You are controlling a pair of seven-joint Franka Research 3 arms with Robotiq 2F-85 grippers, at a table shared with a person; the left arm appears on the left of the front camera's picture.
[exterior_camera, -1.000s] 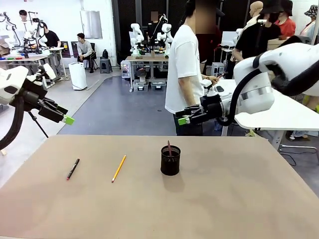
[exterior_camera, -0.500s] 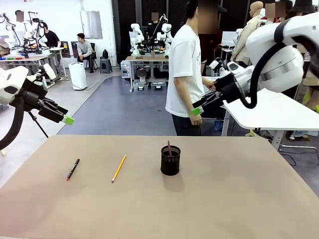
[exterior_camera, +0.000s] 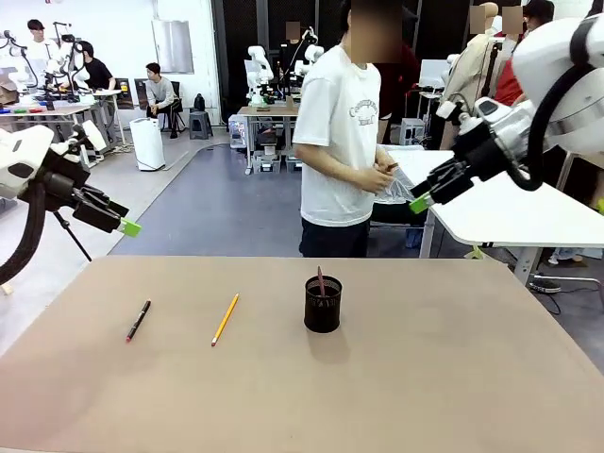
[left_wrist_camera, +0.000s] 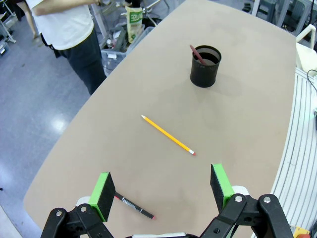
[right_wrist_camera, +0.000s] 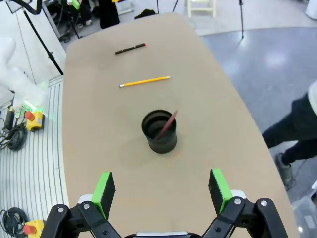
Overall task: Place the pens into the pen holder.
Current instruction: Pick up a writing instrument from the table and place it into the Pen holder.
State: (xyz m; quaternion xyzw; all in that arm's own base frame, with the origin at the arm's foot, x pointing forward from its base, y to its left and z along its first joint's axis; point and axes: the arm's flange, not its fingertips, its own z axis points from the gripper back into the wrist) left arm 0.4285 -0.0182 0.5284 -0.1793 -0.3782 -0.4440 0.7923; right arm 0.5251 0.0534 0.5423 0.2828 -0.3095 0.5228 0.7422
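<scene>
Across the tan table (exterior_camera: 453, 377), which spans the front view, one person (exterior_camera: 340, 142) in a white T-shirt and dark trousers stands at the far edge with both hands held together at waist height. The right gripper (exterior_camera: 422, 201) is raised above and beyond the table's far right side, near the person's hands and well clear of the tabletop; the right wrist view shows its green-padded fingers spread wide with nothing between them. The left gripper (exterior_camera: 127, 225) hangs in the air off the table's far left corner, likewise well above the surface; the left wrist view shows its fingers spread wide and empty. The pen holder (exterior_camera: 323, 305), a black mesh cup, stands upright near the middle of the table. A dark brownish-red pen (exterior_camera: 321, 281) stands inside it, leaning against the rim with its upper end projecting above. The yellow pencil (exterior_camera: 225, 319) lies flat on the table to the robot's left of the holder, apart from it. The black pen with a red tip (exterior_camera: 138, 321) lies flat farther left, near the table's left edge, apart from the pencil.
</scene>
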